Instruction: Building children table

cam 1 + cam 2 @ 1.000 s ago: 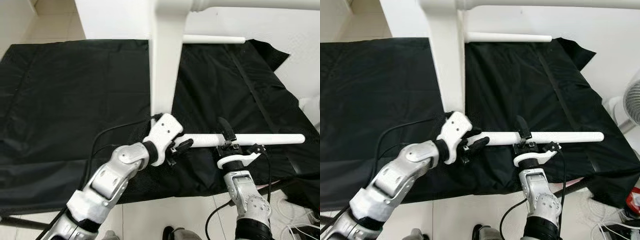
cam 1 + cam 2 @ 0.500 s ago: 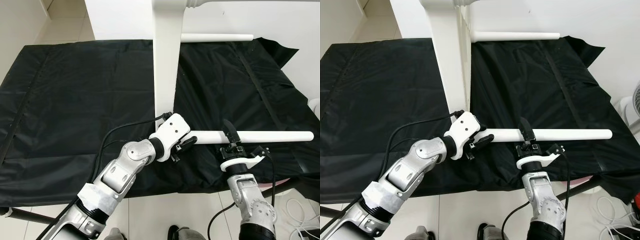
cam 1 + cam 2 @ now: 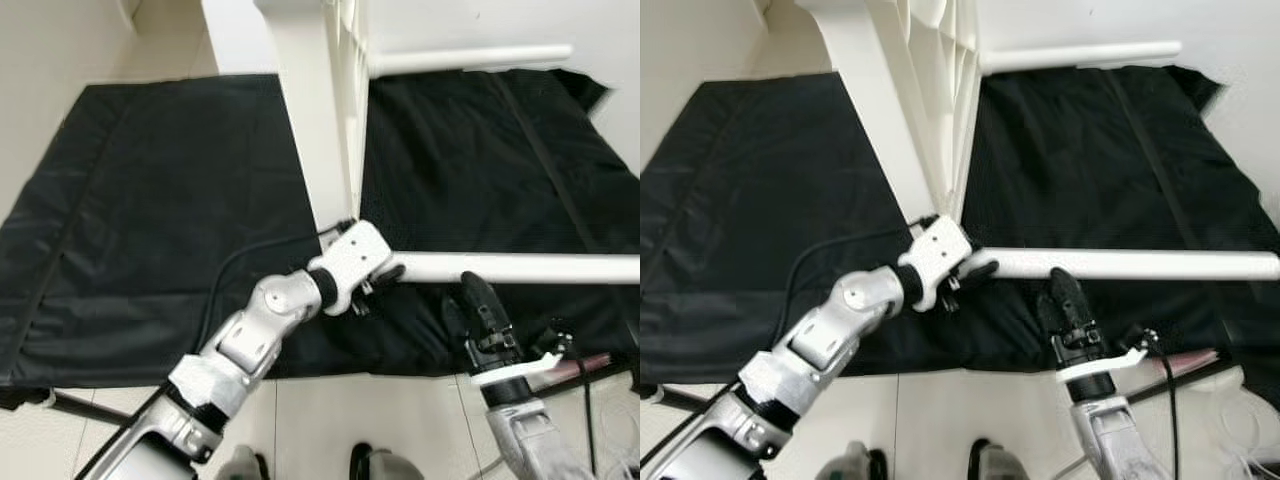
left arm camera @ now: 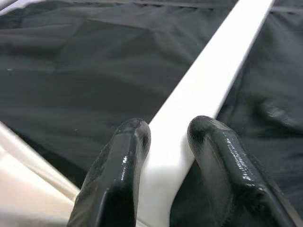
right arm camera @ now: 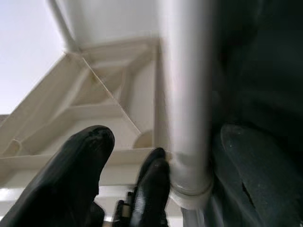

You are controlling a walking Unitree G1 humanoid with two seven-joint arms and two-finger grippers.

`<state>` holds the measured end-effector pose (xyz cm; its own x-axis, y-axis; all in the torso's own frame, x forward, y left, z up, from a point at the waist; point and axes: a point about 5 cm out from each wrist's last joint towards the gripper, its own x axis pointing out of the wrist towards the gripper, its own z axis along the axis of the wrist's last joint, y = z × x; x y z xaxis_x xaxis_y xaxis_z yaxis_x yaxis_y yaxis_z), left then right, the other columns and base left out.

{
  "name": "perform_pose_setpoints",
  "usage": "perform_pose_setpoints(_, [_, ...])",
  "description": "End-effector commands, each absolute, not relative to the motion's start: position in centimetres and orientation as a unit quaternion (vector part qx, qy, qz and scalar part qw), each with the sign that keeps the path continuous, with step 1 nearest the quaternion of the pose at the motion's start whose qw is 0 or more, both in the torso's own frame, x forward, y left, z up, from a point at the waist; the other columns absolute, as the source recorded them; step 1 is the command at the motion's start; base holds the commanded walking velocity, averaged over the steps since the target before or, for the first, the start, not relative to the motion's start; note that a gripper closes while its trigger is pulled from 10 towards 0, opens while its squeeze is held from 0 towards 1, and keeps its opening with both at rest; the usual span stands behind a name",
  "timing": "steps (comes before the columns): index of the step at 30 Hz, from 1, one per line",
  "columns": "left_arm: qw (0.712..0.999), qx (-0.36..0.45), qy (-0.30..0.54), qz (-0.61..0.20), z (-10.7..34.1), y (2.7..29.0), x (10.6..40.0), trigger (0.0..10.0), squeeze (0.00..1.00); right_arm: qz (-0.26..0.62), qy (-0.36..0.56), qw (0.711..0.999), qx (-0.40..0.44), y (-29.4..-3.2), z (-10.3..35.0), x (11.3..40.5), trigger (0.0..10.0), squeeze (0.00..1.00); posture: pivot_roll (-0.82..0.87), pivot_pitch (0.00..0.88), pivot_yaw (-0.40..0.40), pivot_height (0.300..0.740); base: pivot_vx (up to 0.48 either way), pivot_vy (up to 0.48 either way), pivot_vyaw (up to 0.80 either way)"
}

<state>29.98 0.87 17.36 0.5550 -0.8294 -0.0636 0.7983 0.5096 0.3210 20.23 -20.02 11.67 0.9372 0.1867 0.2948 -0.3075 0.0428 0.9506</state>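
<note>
I am on the leg-fitting step. The white plastic table top [image 3: 320, 110] stands on edge on the black cloth sheet [image 3: 150, 200]. The round white table leg [image 3: 520, 267] lies level, its near end at the top's lower corner. My left gripper [image 4: 163, 156] pinches that end between both fingers. My right gripper [image 3: 478, 305] sits just below the leg, fingers spread and holding nothing. Next move, in my judgement: seat the leg end squarely in the corner socket and turn or press it home.

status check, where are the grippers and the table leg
Left gripper shut on table leg near its joint with the tabletop. Right gripper open, just below the leg. Black cloth underneath, nothing blocking.
</note>
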Motion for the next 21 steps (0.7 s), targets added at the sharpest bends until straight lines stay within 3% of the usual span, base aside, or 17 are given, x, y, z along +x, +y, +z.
perform_pose_setpoints(1, [0.889, 0.168, -0.026, -0.425, 16.7, 2.6, 31.1, 10.0, 0.00, 0.194, -0.056, 0.693, 0.692, -18.5, 12.1, 20.0, 10.0, 0.00, -0.05, 0.140, 0.072, 0.740, 0.000, 0.000, 0.00])
perform_pose_setpoints(11, [0.886, 0.167, -0.037, -0.431, 16.9, 2.4, 31.2, 10.0, 0.00, 0.194, -0.061, 0.698, 0.686, -18.7, 12.3, 19.9, 10.0, 0.00, -0.04, 0.141, 0.079, 0.740, 0.000, 0.000, 0.00])
perform_pose_setpoints(21, [0.897, 0.111, -0.044, -0.426, 17.7, 3.3, 30.3, 10.0, 0.00, 0.267, -0.142, 0.731, 0.611, -18.3, 17.8, 20.3, 10.0, 0.00, -0.02, 0.129, 0.080, 0.740, 0.000, 0.000, 0.00])
